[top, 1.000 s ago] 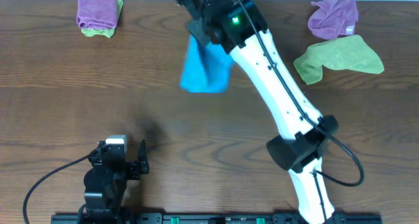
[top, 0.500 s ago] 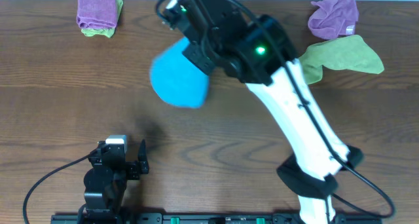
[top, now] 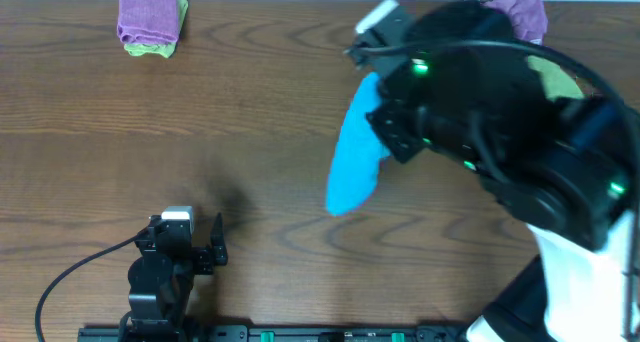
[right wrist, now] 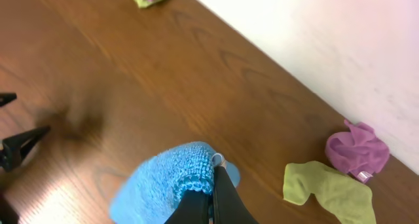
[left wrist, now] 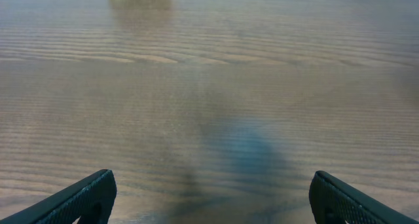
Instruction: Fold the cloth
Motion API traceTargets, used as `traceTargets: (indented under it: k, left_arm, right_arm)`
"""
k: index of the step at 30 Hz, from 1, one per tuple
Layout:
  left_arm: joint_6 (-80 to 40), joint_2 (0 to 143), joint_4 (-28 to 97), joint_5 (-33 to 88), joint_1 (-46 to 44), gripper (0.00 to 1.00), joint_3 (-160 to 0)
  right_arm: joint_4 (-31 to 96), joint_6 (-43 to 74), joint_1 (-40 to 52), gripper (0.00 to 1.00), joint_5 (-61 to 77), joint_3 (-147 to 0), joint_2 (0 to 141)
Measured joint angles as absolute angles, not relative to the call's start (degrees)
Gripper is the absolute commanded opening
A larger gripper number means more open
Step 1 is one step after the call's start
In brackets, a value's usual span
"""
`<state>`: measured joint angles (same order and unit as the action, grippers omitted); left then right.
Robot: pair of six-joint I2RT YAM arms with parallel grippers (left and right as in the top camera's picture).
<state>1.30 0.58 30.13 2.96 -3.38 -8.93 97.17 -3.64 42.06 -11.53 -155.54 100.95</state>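
A: Where is the cloth, and what is it held by?

B: The cloth [top: 352, 157] is shown as a bright blue strip hanging over the middle-right of the table [top: 250, 102]. One edge is pinched by the right claw [right wrist: 211, 190], whose jaws are closed tight on the fabric.

A: Which way is it hung from that claw?

B: It is draped downward from the pinch. From above it is seen trailing toward the near left, with its long axis set far to near and tilted slightly left. It is bunched, not spread flat. The coming move is judged to depend on that free near end, which would have to be laid on the wood first.

A: And the left claw?

B: The left claw [left wrist: 209, 196] is placed at the near-left edge, its jaws spread wide with nothing between them. It is well apart from the cloth, so the right arm is much the nearer.

A: What is hidden or unclear?

B: The pinch itself is covered from above by the bulky right arm. The free end does not touch the table. A white label can be made out at the pinch in the right wrist view. In the left wrist view the cloth is not shown, only a blurred dark patch on the wood.
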Motion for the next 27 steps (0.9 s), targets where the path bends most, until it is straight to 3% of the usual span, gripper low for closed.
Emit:
traceTargets:
  k: [6,13,20,27]
  left_arm:
    - [1.3,0.58,30.13,2.96,-3.38,0.95,-8.93]
    - [1.3,0.58,30.13,2.96,-3.38,0.95,-8.93]
    - [1.3,0.58,30.13,2.96,-3.38,0.95,-8.93]
    - [1.3,0.58,30.13,2.96,-3.38,0.95,-8.93]
  right_arm:
    - [97.08,-3.29,36.73,0.01,-11.57,-150.98,101.03]
    - [97.12,-2.17,28.42,0.01,-10.22,-133.69,102.65]
    - [96.97,0.01,25.78,0.01,-10.28,-129.19,102.74]
    - [84.95,0.99,25.82,0.02,-3.55,-129.27,107.26]
